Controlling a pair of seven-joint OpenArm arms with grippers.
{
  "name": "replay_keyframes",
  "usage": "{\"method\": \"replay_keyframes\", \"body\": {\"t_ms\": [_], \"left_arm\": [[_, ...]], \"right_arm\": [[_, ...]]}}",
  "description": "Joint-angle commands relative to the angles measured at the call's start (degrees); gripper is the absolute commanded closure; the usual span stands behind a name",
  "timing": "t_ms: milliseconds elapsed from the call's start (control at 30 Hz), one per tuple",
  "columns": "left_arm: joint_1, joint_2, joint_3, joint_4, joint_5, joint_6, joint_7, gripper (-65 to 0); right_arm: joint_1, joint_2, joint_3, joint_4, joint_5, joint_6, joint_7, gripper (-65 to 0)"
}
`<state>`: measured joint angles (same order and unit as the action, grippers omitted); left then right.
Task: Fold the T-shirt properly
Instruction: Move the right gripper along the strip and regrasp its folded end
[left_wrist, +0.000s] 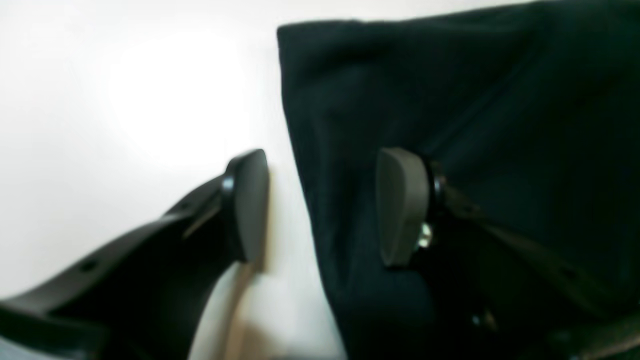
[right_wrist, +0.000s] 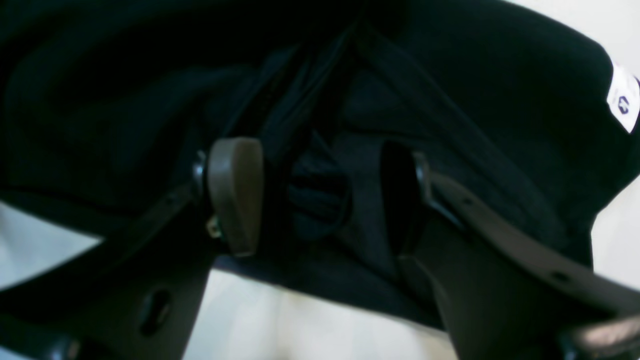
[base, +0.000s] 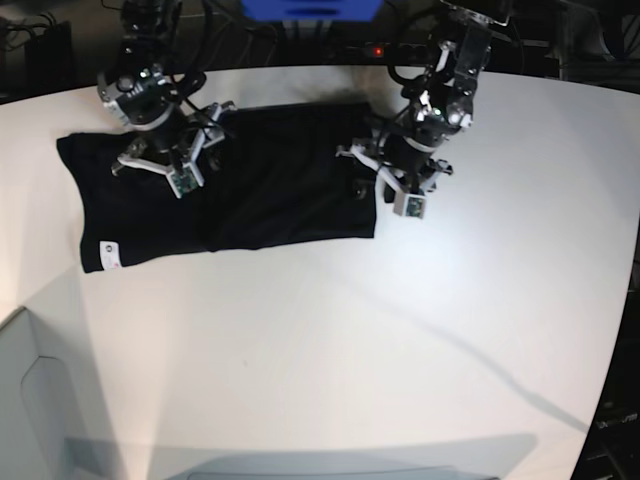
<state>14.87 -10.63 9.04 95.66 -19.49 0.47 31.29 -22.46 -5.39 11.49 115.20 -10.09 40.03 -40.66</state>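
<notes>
In the base view, the black T-shirt (base: 260, 190) is lying flat across the far part of the white table (base: 400, 330), stretching from about 9 o'clock toward the centre, with its small white tag (base: 106, 250) sitting at the 8 o'clock corner of the cloth.

Starting at the left of that view, the right gripper (base: 160, 160) is hovering well above the T-shirt's left portion, at roughly 10 o'clock on the table. Its wrist camera is showing the jaws standing wide apart, released, with bunched folds of black fabric lying between and beneath the fingertips (right_wrist: 235, 195) and nothing pinched. The white tag (right_wrist: 622, 97) is showing at 2 o'clock in that view.

Moving right, the left gripper (base: 395, 175) is hanging at the T-shirt's right edge, near 1 o'clock on the table. Its jaws are also parted and gripping nothing: one fingertip (left_wrist: 402, 205) is sitting over the cloth, the other over bare table just beside the T-shirt's straight edge (left_wrist: 305, 165), which is running between them.
</notes>
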Motion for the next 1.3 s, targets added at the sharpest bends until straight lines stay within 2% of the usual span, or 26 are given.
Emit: {"method": "replay_keyframes", "body": {"t_ms": [0, 400, 500, 733, 967, 1267], "left_arm": [[-0.41, -0.05, -0.11, 0.65, -0.16, -0.16, -1.18, -33.8], [-0.50, -0.05, -0.11, 0.65, -0.16, -0.16, -1.18, -33.8], [-0.50, -0.05, -0.11, 0.65, -0.16, -0.16, -1.18, -33.8], [-0.50, -0.05, -0.11, 0.65, -0.16, -0.16, -1.18, -33.8], [-0.41, -0.05, -0.11, 0.65, -0.16, -0.16, -1.18, -33.8], [-0.32, -0.05, -0.11, 0.65, -0.16, -0.16, -1.18, -33.8]], "right_arm": [[0.08, 0.16, -0.01, 1.24, 0.72, -0.03, 1.15, -37.7], [0.17, 0.16, -0.10, 1.07, 0.72, -0.03, 1.15, -37.7], [-0.36, 0.42, -2.21, 0.72, 0.72, -0.03, 1.06, -37.7], [-2.64, 4.55, -12.85, 0.72, 0.72, -0.03, 1.06, -37.7], [-2.38, 4.64, -12.58, 0.72, 0.55, -0.03, 1.06, -37.9], [-2.47, 8.24, -12.67, 0.63, 0.64, -0.03, 1.06, -36.0]]}}
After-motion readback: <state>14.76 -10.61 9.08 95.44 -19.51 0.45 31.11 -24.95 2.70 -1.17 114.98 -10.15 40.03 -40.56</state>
